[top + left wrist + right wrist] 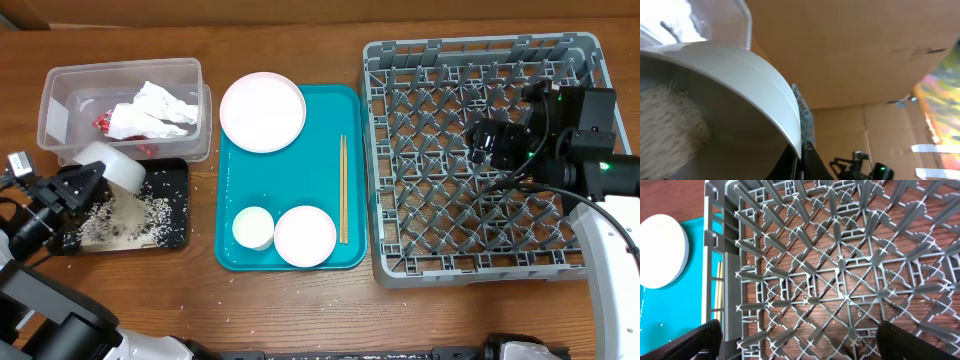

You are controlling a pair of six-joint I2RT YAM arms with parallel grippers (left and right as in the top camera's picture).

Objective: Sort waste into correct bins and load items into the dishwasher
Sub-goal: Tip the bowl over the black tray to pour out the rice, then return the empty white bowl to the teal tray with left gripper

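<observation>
White rice-like crumbs point(125, 215) lie strewn in the shallow black rectangular tray point(178, 180) at the near left of the wooden worktop point(300, 310). They sit just below the tilted white round bowl point(118, 165), whose rim the left end effector point(88, 180) pinches; only the left wrist view shows more crumbs heaped inside it. Beyond the black tray, the clear plastic rectangular tub point(60, 90) holds the crumpled white paper napkin point(150, 108), and the large flat teal tray point(300, 170) carries the pale pink round plate point(262, 112), small white cup point(253, 227), second white bowl point(305, 236) and thin wooden chopsticks point(343, 190). The right end effector point(490, 142), fingers spread wide, hangs over the large square grey plastic dish rack point(450, 220) at right.
</observation>
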